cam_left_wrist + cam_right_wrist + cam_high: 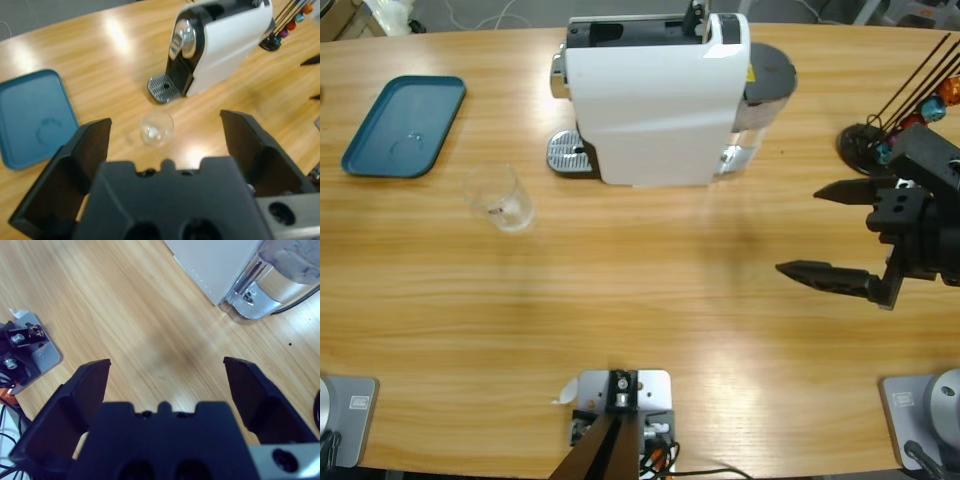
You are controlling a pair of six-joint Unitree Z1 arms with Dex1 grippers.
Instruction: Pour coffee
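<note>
A clear glass tumbler [500,200] stands upright on the wooden table, left of the white coffee machine [655,95]. It looks empty, and no coffee shows in any view. In the left wrist view my left gripper [165,120] is open and hovers above and short of the tumbler [156,128], with the machine [220,45] and its drip grate [162,88] beyond. The left arm does not show in the high view. My right gripper [798,232] is open at the table's right side, holding nothing. In the right wrist view the right gripper [166,364] is over bare wood near the machine's rear water tank [272,285].
A teal tray [405,125] lies at the far left, also the teal tray [30,115] in the left wrist view. A black capsule stand [880,135] with coloured capsules sits at the right behind the right arm. Bare wood lies between tumbler and right gripper.
</note>
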